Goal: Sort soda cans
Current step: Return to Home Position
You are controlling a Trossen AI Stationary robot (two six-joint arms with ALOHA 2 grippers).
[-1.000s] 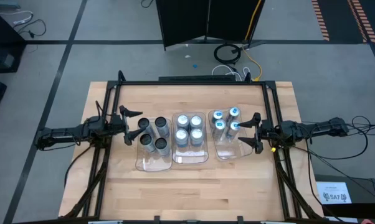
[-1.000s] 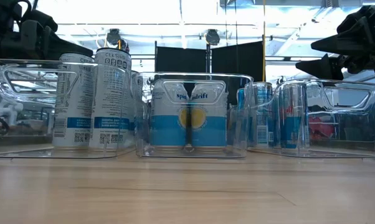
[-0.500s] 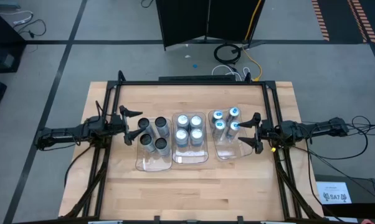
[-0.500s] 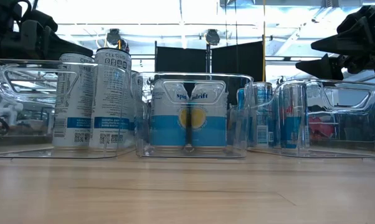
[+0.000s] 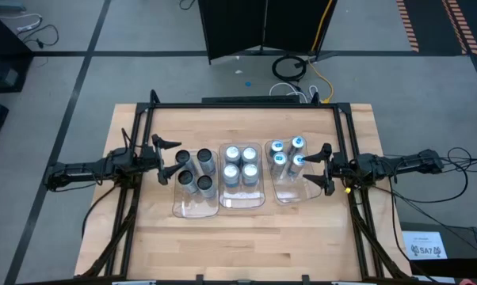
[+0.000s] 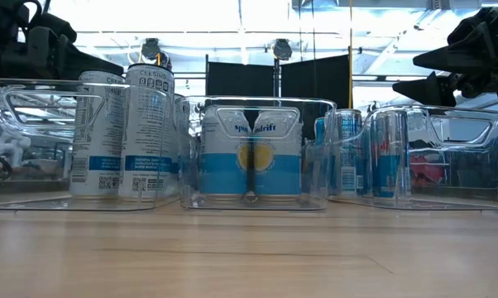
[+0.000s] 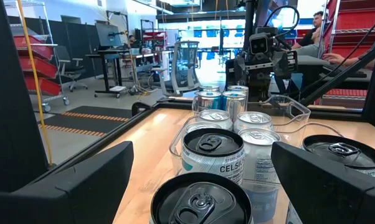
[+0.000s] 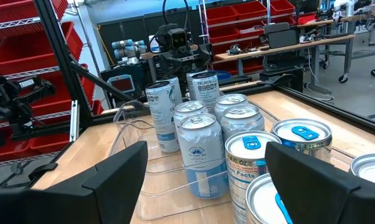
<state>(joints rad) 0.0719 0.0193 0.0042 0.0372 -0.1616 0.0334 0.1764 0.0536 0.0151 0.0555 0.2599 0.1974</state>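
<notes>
Sorting looks finished. At the high view's centre the dark-topped cans (image 5: 195,170) fill the left tray (image 5: 192,207), the plain silver cans (image 5: 240,165) the middle tray (image 5: 242,199), and the blue-topped cans (image 5: 287,154) the right tray (image 5: 290,192) (four apiece). None shows loose on the desk (image 5: 238,245). On the left arm (image 5: 88,170) and right arm (image 5: 397,165), flanking the trays, the jaws gape wide and empty. Only the retreat seems left, and each tray wall stands near.

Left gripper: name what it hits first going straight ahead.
Likely the nearest dark-topped can in the left tray, dead ahead of the open left gripper; the tray wall could come first, since height is unclear.
</notes>
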